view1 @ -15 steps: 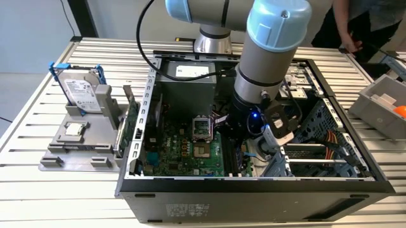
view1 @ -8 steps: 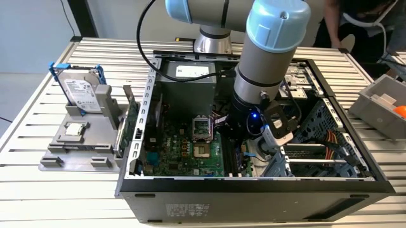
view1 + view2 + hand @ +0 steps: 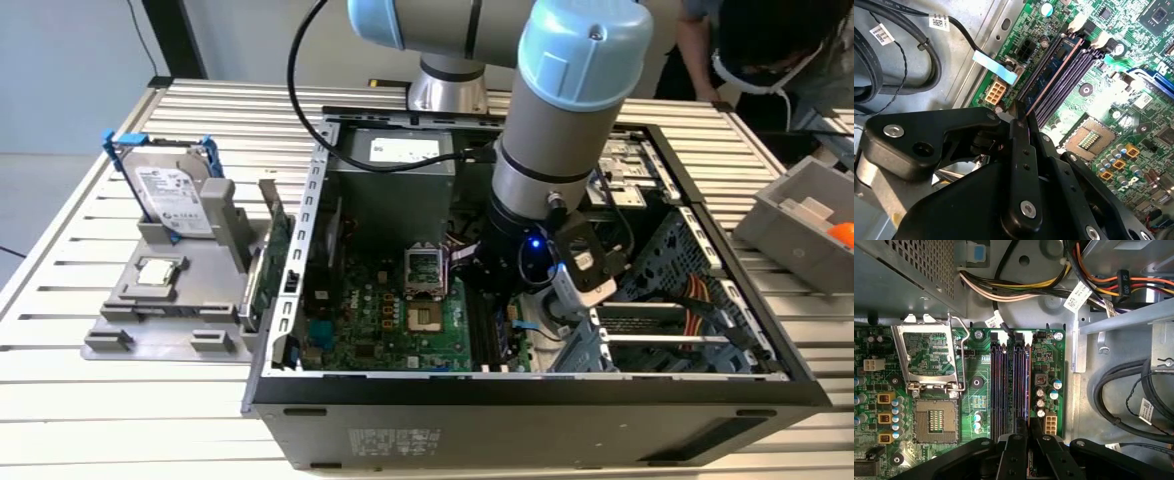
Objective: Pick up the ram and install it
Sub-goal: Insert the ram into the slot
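Observation:
The ram (image 3: 1056,65) is a thin dark bluish stick standing edge-on in one of the long black motherboard slots (image 3: 1004,385), near the board's edge. In both wrist views my gripper (image 3: 1020,112) (image 3: 1029,426) sits at the near end of that slot. Its two black fingers are drawn close on either side of the ram's (image 3: 1027,385) top edge. In the exterior view the arm reaches down into the open computer case (image 3: 534,385), with the gripper (image 3: 518,305) low over the green motherboard (image 3: 387,320).
The CPU socket (image 3: 934,420) lies open beside the slots. Black cables (image 3: 1124,390) and a metal bay wall crowd the other side. Left of the case, a grey fixture holds a hard drive (image 3: 174,195) and a green card (image 3: 274,260). A person (image 3: 761,40) stands at the back.

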You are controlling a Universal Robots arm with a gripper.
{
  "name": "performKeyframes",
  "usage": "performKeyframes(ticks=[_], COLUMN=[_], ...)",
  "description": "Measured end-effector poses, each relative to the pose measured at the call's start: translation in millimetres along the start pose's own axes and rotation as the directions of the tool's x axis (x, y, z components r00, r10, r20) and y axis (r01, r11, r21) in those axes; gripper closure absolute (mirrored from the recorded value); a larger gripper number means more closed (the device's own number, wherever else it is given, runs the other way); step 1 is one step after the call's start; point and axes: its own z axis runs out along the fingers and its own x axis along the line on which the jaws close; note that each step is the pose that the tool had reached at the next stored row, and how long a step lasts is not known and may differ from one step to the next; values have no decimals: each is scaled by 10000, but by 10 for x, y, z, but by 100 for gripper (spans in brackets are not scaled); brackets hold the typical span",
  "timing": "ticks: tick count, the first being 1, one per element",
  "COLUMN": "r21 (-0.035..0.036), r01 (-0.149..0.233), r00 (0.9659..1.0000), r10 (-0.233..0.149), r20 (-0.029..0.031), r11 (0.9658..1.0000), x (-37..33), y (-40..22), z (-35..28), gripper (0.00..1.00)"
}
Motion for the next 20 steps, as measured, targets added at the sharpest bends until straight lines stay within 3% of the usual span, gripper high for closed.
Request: performKeyframes(ticks=[4, 8, 14, 15, 18, 20], r21=[-6, 1, -12, -49, -6, -7], r01=[0, 1, 0, -1, 0, 0], r00=[10000, 10000, 10000, 10000, 10000, 10000], r10=[0, -1, 0, 1, 0, 0], r20=[3, 2, 8, 16, 10, 1], r11=[10000, 10000, 10000, 10000, 10000, 10000], x=[0, 2, 2, 1, 1, 0], y=[1, 0, 1, 7, 0, 0], z=[10, 73, 81, 93, 71, -10], gripper=[100, 100, 100, 0, 0, 0])
